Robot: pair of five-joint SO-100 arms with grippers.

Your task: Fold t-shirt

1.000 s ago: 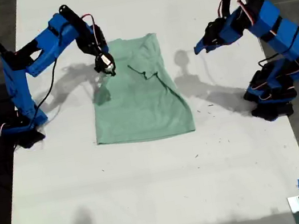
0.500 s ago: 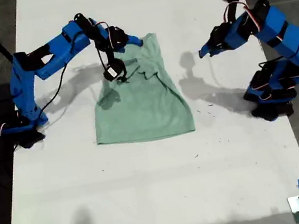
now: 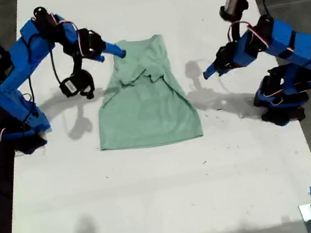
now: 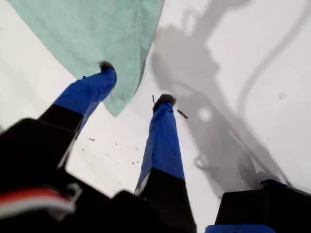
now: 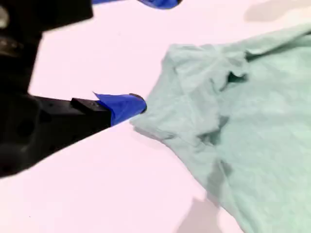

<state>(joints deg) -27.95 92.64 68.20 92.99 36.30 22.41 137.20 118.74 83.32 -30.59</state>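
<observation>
T-shirt (image 3: pixel 147 103) bunched at far sleeve. First tool (image 4: pixel 136 82) wide, empty. Second tool (image 3: pixel 114 52) open. Risk: bunched cloth snagged, fold dragged askew.

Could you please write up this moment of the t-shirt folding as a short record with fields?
Garment: t-shirt, pale mint green, lying on the white table
Garment state: lower part flat; upper part rumpled, with the sleeve on the exterior view's left folded inward
My first claw: open, empty, above the table beside a t-shirt corner
My second claw: tip at the rumpled shoulder edge; open
Fold: not finished
</observation>
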